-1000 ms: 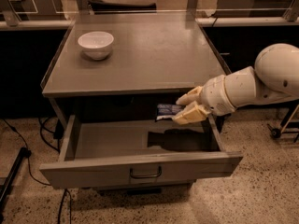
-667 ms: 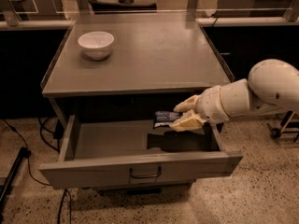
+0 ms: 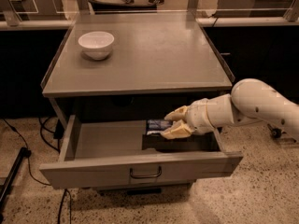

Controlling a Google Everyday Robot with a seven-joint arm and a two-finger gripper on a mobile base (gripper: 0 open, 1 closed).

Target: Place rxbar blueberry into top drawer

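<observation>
Low inside the open top drawer (image 3: 88, 171), right half, the claw (image 3: 169, 124) is clenched on the rxbar blueberry (image 3: 156, 124) by its right end. The bar is probably light and flat, with a slick wrapper.

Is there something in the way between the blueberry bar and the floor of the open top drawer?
Nothing visible does. The gripper holds the rxbar blueberry, jaws closed on it, inside the open top drawer, over its bare floor. The white bowl stands on the tabletop, out of the path.
</observation>
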